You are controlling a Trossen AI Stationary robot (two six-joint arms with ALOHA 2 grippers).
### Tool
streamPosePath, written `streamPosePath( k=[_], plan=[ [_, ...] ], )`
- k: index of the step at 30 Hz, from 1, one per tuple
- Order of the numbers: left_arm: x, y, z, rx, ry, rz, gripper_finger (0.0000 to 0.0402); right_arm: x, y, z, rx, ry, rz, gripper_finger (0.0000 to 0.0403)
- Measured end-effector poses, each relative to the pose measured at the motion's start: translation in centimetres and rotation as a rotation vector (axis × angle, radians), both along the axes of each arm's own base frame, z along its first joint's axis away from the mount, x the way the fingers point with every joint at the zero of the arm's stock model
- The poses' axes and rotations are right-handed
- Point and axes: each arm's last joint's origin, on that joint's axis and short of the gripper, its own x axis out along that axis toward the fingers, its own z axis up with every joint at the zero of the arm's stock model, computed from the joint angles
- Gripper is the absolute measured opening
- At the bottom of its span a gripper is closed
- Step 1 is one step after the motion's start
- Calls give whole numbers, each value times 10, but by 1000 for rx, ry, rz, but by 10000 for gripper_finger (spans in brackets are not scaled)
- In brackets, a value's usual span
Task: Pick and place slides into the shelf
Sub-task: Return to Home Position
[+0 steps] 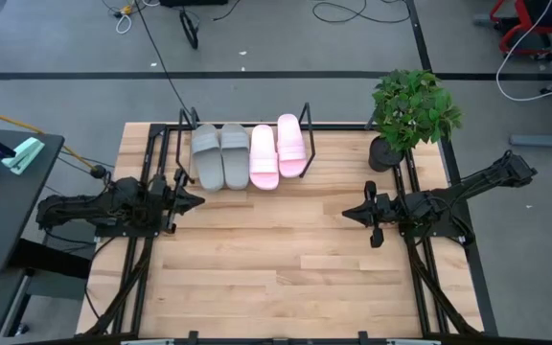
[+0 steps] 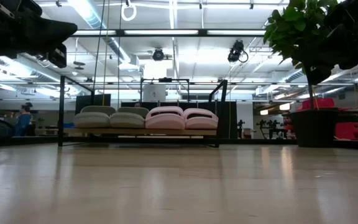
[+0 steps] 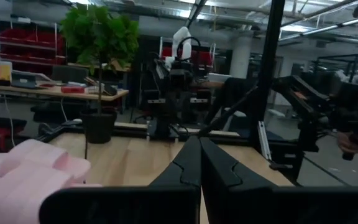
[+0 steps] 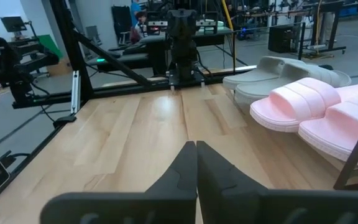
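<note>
— Where's the left arm?
— The left arm lies folded low at the high view's middle left, its left gripper aimed toward frame centre, fingers pressed together.
— And the other?
— The right arm mirrors it at middle right. The right gripper points leftward, its fingers likewise closed tip to tip. The two grippers are well apart.

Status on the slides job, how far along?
Done: the grey slides and pink slides, all four, sit side by side on the shelf. In hand: nothing; the left gripper and right gripper are shut and empty, away from the shelf. Left: no slide lies on the table; likely only parking the arms.
</note>
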Motion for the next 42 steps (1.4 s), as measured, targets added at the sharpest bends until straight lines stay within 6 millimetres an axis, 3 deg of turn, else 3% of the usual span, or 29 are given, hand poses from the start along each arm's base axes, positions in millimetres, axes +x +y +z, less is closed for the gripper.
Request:
streamPosePath(
  k=[16,24,42],
  plan=[
    [1,-8,-5,38,45,14,5,-1,-1,4,-65,-38,-3,0],
    [1,-8,-4,57,43,18,6,0,-13,8,25,-69,70,0],
    [1,-8,-5,40,49,20,4,-10,-35,9,3,-79,100,0]
  ],
)
